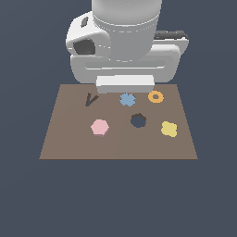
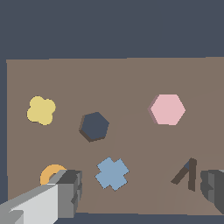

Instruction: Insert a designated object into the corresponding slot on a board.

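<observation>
The pink hexagonal block [image 1: 99, 127] [image 2: 168, 109] lies flat on the brown board [image 1: 69, 143] [image 2: 131, 74], toward the exterior view's left. The slot [image 1: 138, 120] [image 2: 94, 126], a dark hexagonal hole, sits a short way to the block's right in the exterior view. My gripper [image 2: 142, 184] hovers above the board's far edge, open, with its two fingers [image 2: 70, 190] wide apart and nothing between them. In the exterior view the white hand [image 1: 124, 84] hides the fingers. The gripper is well apart from both the block and the slot.
A blue cross-like piece [image 1: 127, 99] [image 2: 112, 173], an orange ring [image 1: 155, 96] [image 2: 51, 173] and a yellow four-lobed piece [image 1: 169, 129] [image 2: 41, 110] lie on the board. A thin dark V-shaped cut-out [image 1: 90, 99] [image 2: 186, 174] is near the far left corner.
</observation>
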`<act>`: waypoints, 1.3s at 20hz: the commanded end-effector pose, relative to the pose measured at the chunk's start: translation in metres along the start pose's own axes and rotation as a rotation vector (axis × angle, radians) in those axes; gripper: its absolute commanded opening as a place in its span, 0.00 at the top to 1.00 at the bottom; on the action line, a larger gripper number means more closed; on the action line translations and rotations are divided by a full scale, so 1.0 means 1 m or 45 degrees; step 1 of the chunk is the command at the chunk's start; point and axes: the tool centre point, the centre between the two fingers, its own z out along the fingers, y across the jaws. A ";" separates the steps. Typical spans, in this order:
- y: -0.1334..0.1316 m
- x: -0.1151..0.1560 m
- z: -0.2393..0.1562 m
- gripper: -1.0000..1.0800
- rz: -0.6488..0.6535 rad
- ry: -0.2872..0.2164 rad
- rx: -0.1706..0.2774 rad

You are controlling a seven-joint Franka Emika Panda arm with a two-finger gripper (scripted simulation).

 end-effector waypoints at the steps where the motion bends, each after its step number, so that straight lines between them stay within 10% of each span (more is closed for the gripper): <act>1: 0.000 0.000 0.000 0.04 0.000 0.000 0.000; 26: 0.056 0.029 0.081 0.04 -0.417 0.001 -0.018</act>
